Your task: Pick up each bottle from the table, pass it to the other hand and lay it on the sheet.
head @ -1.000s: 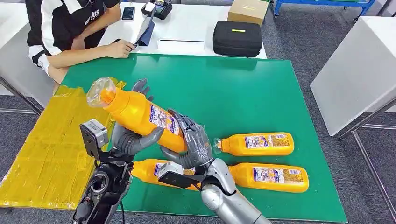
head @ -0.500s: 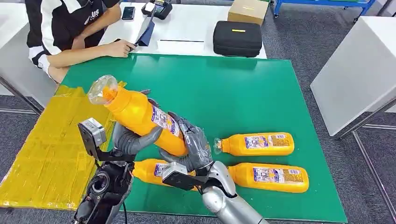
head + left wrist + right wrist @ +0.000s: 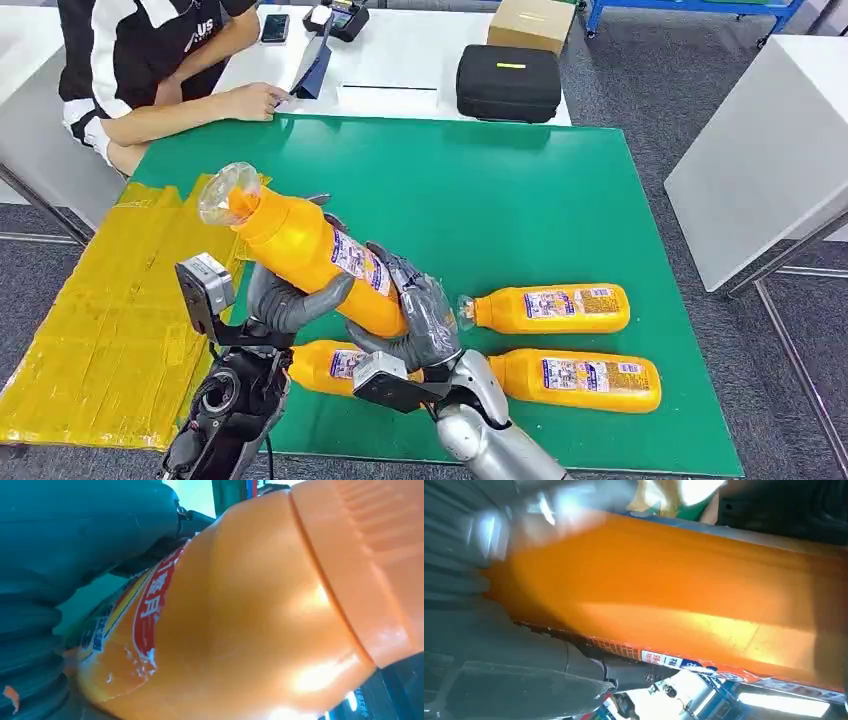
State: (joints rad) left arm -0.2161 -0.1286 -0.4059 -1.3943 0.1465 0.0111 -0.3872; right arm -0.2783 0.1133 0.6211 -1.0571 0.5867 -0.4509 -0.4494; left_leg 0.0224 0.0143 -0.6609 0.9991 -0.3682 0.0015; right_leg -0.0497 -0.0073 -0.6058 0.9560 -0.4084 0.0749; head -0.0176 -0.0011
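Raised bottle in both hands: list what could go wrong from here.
1. The raised bottle is tilted, held between the left hand and the right hand; if the right lets go before the left's fingers grip firmly, it may slip.
2. Another bottle lies right beneath the hands; a drop could knock it.
3. The yellow sheet lies off to the side, so the swing across could clip the green table edge.

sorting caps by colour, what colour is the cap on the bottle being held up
Clear, see-through plastic over an orange neck; the held bottle's cap shows best in the head view.
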